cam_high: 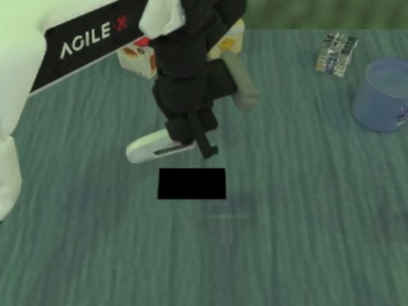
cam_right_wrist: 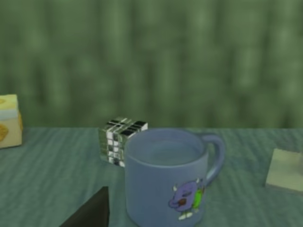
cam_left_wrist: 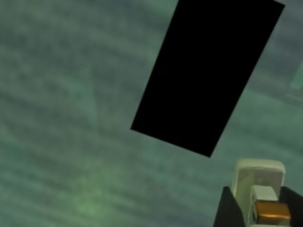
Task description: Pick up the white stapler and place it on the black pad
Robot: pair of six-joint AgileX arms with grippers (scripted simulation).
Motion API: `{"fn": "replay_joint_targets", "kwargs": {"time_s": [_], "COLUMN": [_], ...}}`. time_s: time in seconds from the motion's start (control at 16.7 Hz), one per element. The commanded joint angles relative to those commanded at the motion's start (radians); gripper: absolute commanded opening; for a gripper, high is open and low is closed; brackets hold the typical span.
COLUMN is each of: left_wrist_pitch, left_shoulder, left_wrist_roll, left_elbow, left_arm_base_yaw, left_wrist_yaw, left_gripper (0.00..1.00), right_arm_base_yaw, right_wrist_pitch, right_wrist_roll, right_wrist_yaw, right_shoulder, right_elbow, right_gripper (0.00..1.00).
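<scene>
Gripping the white stapler [cam_high: 153, 148], left claw [cam_high: 191, 137] hides its end, near black pad [cam_high: 192, 183]

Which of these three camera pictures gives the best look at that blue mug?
The right wrist view: the blue mug fills the foreground there, with its handle and a purple cartoon figure on its side plainly visible. The top view catches only part of it, cut off at the table's right edge. The left wrist view does not show it.
</scene>
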Motion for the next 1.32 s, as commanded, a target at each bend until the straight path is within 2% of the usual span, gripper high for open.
{"fn": "replay_joint_targets", "kwargs": {"time_s": [0.18,0.3,0.66,0.84,1.14,1.32], "left_wrist_pitch": [-0.029,-0.037,-0.033,0.038,0.276,0.339], "left_shoulder": [0.1,0.136,0.14,0.141,0.156,0.164], "left_wrist_roll": [0.158,0.212,0.225,0.234,0.261,0.273], "left_elbow": [0.159,0.213,0.22,0.15,-0.069,-0.13], "left_arm_base_yaw": [-0.059,-0.081,-0.081,-0.071,-0.046,-0.038], "left_wrist_yaw": [-0.009,-0.013,-0.014,-0.013,-0.01,-0.009], "left_gripper": [0.0,0.0,0.0,0.0,0.0,0.0], "right_arm_base_yaw": [0.0,0.0,0.0,0.0,0.0,0.0], "right_wrist_pitch": [0.0,0.0,0.0,0.0,0.0,0.0], "right_wrist_roll": [0.0,0.0,0.0,0.0,0.0,0.0], "right_wrist_yaw": [0.0,0.0,0.0,0.0,0.0,0.0], "right_shoulder": [0.0,0.0,0.0,0.0,0.0,0.0], "right_elbow": [0.0,0.0,0.0,0.0,0.0,0.0], "right_gripper": [1.0,1.0,1.0,1.0,1.0,1.0]}}
